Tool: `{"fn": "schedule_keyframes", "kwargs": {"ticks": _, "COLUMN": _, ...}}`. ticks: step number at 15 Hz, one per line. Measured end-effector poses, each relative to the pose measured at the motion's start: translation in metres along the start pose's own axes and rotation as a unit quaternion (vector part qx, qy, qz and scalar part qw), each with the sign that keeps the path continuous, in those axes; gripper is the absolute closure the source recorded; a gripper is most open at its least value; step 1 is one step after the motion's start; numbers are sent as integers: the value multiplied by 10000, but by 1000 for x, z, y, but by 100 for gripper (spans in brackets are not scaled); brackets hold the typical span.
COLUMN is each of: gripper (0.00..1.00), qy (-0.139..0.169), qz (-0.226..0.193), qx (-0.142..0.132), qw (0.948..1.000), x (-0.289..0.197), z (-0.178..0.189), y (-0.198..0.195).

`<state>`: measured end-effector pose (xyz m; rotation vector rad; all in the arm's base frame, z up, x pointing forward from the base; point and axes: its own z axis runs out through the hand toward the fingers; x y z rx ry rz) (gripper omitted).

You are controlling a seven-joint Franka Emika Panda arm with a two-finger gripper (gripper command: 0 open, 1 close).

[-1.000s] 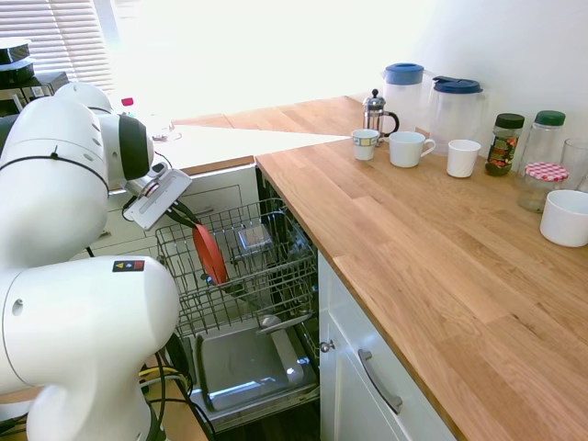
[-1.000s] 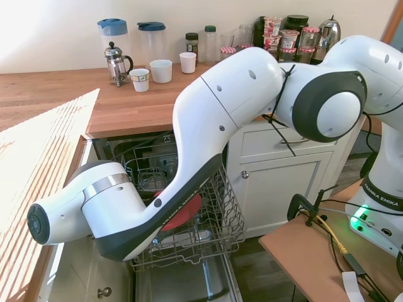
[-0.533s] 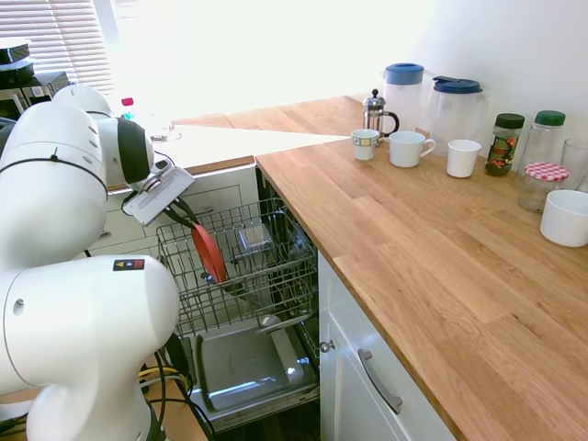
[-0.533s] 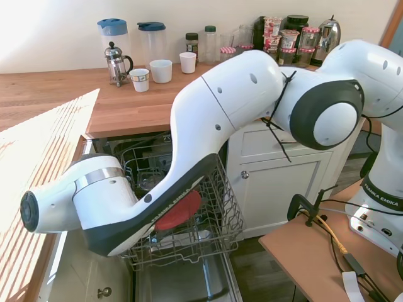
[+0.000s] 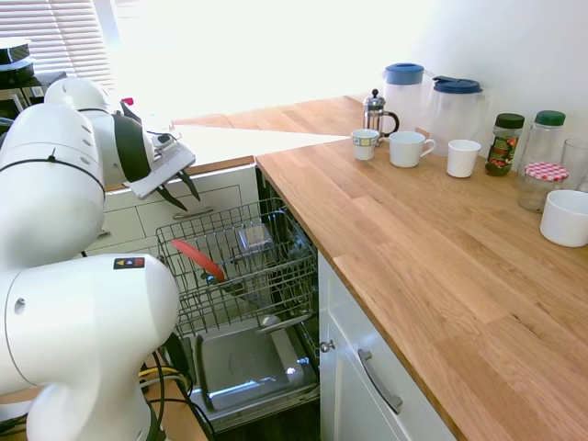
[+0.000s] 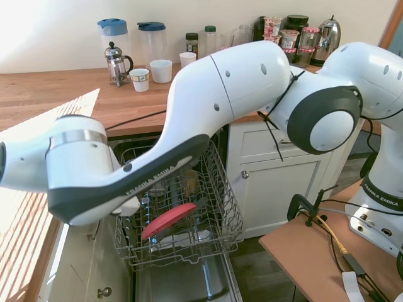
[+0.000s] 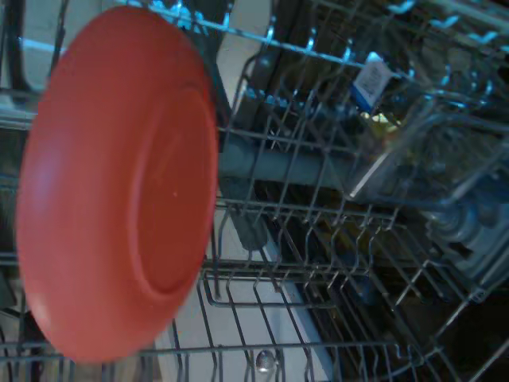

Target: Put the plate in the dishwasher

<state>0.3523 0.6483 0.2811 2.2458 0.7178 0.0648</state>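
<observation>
First exterior view: claw [image 5: 177, 190] empty, fingers spread, above the dishwasher [image 5: 241, 266] rack; plate [image 5: 197, 259] lies tilted inside it. Arm hides much of the rack opposite; "FRANKA EMIKA" legible.

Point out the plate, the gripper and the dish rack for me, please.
plate [image 5: 197, 259], first exterior view: on its red face, lying tilted in the rack.
gripper [image 5: 177, 191], first exterior view: midway between the open black fingertips, above the rack.
dish rack [image 6: 220, 207], second exterior view: on its grey wire side wall.
</observation>
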Motion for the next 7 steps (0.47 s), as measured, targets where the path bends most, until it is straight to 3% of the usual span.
{"fn": "schedule_keyframes", "kwargs": {"ticks": 2, "gripper": 0, "qy": -30, "qz": 264, "qx": 284, "qw": 9992, "x": 9, "z": -18, "y": 55}}
{"fn": "schedule_keyframes", "kwargs": {"ticks": 7, "gripper": 0, "qy": -192, "qz": 821, "qx": 855, "qw": 9928, "x": 23, "z": -25, "y": 178}}
